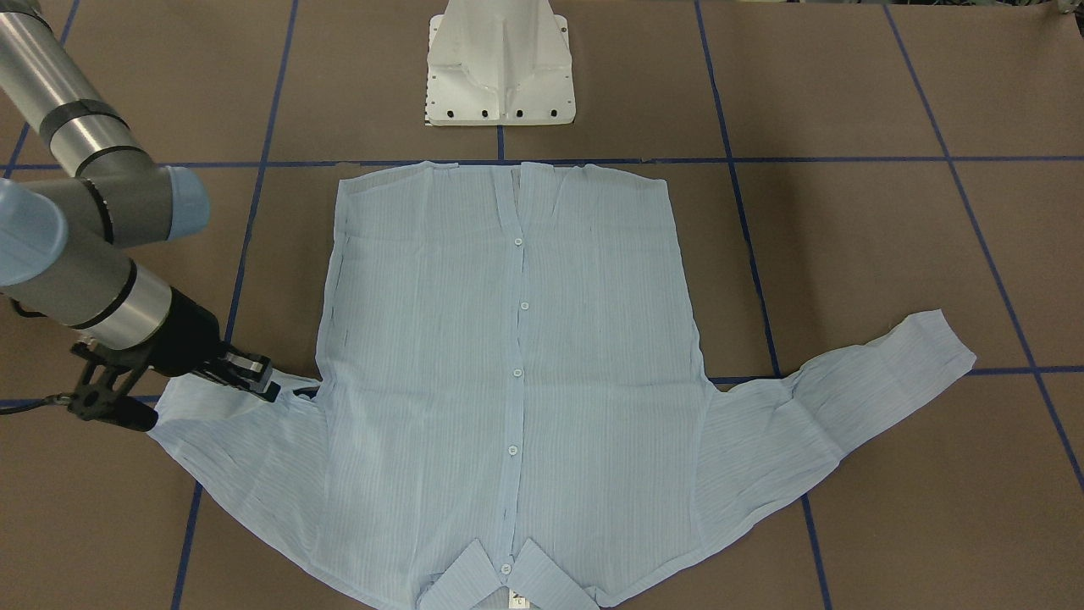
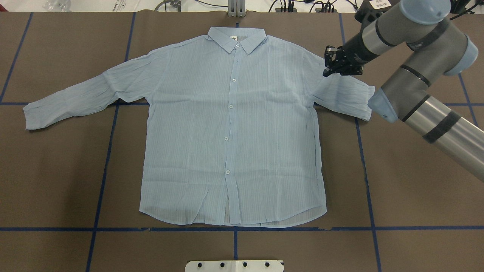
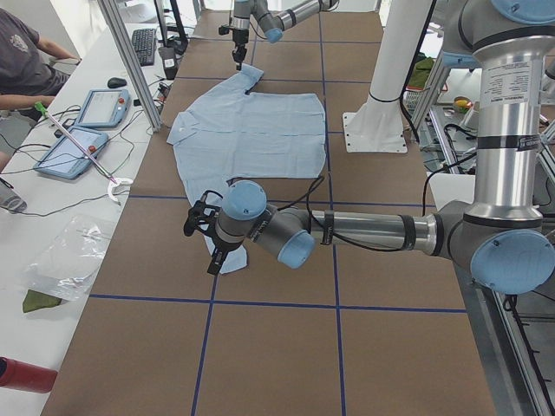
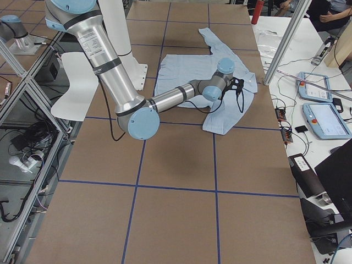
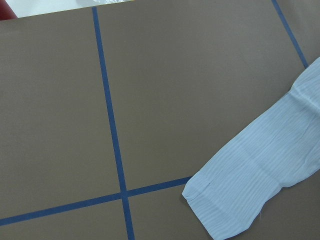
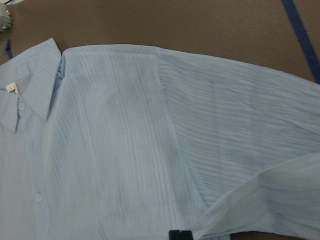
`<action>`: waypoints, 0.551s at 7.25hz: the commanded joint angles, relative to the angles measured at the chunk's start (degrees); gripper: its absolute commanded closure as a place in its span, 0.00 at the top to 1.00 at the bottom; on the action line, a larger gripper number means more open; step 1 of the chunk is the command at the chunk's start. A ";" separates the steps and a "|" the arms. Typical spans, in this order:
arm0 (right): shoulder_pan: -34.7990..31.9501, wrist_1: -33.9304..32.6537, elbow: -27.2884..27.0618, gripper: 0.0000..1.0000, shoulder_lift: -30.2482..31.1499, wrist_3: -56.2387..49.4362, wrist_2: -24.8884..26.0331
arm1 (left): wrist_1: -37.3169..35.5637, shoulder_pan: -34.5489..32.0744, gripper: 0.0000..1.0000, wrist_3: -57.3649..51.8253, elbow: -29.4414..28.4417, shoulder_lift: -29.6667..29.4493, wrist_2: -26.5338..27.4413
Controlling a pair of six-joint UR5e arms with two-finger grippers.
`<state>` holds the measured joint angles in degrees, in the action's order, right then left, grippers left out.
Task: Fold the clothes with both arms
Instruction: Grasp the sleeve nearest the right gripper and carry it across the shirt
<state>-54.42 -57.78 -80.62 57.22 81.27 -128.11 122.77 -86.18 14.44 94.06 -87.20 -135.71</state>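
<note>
- Shirt lies flat, front up, mid-table; collar on the far side, hem near the robot.
- Right tool over the right sleeve by the shoulder; gap between fingers: none.
- Left tool at the left cuff; wide or narrow: cannot tell.

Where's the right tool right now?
In the overhead view the right tool is at upper right, over the shirt, on its right-hand sleeve near the shoulder seam.
</note>
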 commanded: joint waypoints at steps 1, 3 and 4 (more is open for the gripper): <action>3.08 -1.72 0.98 0.00 -6.48 7.03 7.40 | 0.01 -0.04 1.00 -0.46 -0.01 0.19 0.10; 7.03 -2.51 9.38 0.00 -18.48 14.31 16.54 | 0.80 -0.04 1.00 -0.11 -0.01 0.19 0.10; 9.66 -2.43 12.73 0.00 -22.99 15.66 20.06 | 1.41 -0.04 1.00 0.15 0.07 0.19 0.10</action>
<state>-47.73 -60.14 -72.43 40.56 94.15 -112.76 123.49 -86.22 14.29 94.06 -87.01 -135.62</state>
